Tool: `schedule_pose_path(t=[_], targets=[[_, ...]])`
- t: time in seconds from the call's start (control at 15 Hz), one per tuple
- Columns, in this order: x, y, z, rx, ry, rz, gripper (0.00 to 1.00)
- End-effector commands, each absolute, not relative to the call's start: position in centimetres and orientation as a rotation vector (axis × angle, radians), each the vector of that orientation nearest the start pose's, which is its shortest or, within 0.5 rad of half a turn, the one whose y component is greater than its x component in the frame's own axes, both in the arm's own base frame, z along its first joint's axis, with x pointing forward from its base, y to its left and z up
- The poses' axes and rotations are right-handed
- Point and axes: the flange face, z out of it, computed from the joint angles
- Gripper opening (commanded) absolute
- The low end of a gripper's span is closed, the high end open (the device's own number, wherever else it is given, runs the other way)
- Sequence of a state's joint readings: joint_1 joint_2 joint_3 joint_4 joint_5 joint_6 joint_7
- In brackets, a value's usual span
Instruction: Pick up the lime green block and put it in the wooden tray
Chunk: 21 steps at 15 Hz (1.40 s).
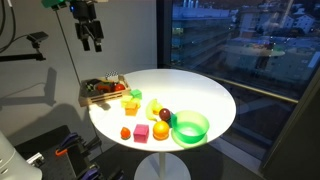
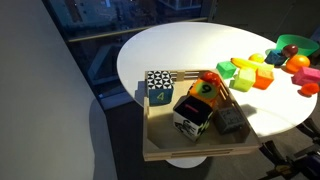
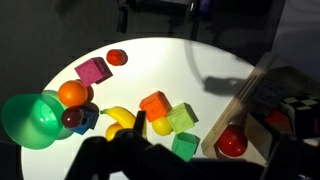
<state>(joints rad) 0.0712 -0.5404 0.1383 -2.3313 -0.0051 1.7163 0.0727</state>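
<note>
The lime green block (image 3: 182,118) lies on the round white table beside an orange block (image 3: 154,103) and a yellow ball (image 3: 160,126). It also shows in an exterior view (image 2: 244,76). A darker green block (image 3: 186,146) lies between it and the wooden tray (image 3: 250,100). The tray holds a red ball (image 3: 232,142) and patterned cubes (image 2: 160,87), and its rim shows in both exterior views (image 1: 90,98) (image 2: 190,152). My gripper (image 1: 91,42) hangs high above the tray side of the table, open and empty. In the wrist view only its dark parts show along the bottom edge.
A round green bowl (image 3: 35,118) stands at the far side of the cluster (image 1: 190,127), with an orange ball (image 3: 72,94), a yellow banana toy (image 3: 118,118), a pink block (image 3: 92,70) and a small red piece (image 3: 117,57). The table edge (image 1: 225,95) drops off near a window.
</note>
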Motion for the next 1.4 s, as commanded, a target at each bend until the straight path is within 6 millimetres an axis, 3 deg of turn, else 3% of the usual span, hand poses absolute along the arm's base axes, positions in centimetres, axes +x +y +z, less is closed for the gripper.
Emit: schedule_pose_path(t=[0.0,0.73,1.07,1.33], targets=[[40.3,7.6,51.5,-3.208,-0.216,0.187,1.0],[47.0,5.6,44.8,-3.151,-0.252,0.068,1.0],[46.8,5.8,43.5,-3.157,-0.216,0.08,1.0],[47.0,5.8,43.7,-3.157,-0.215,0.075,1.0]])
